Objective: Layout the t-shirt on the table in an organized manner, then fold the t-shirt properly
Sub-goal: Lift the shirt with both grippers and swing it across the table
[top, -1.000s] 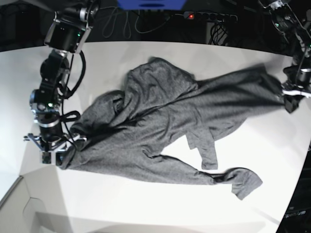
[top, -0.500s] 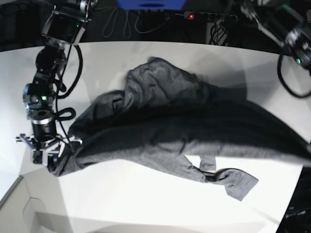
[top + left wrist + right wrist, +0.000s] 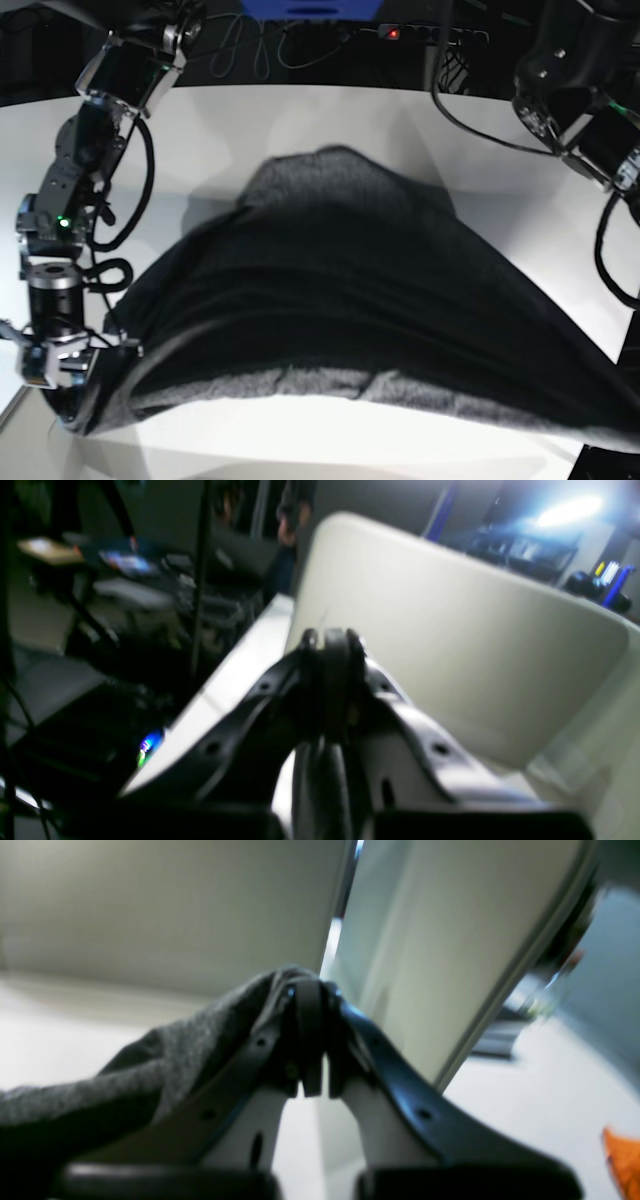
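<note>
Across the middle and lower part of the base view, the t-shirt (image 3: 350,300) hangs stretched between my two arms, lifted off the table (image 3: 300,120). It is heathered dark grey knit, plain and unprinted. Its upper span looks nearly black in shadow, while a paler grey band runs along the lower edge, sagging in a shallow curve. A rounded hump of cloth rises at the upper middle. The white tabletop shows behind the shirt at the top and below it along the bottom edge.

At the lower left of the base view, my right gripper (image 3: 62,362) is at the shirt's corner. In the right wrist view, my right gripper (image 3: 309,1037) has its jaws pressed together on a bunched fold of the grey fabric (image 3: 150,1065), which drapes away toward the lower left.

In the left wrist view, my left gripper (image 3: 330,677) has its jaws closed tight. The picture is dark and blurred, and I cannot tell whether cloth is pinched there. In the base view the shirt's right end runs off the lower right edge.
</note>
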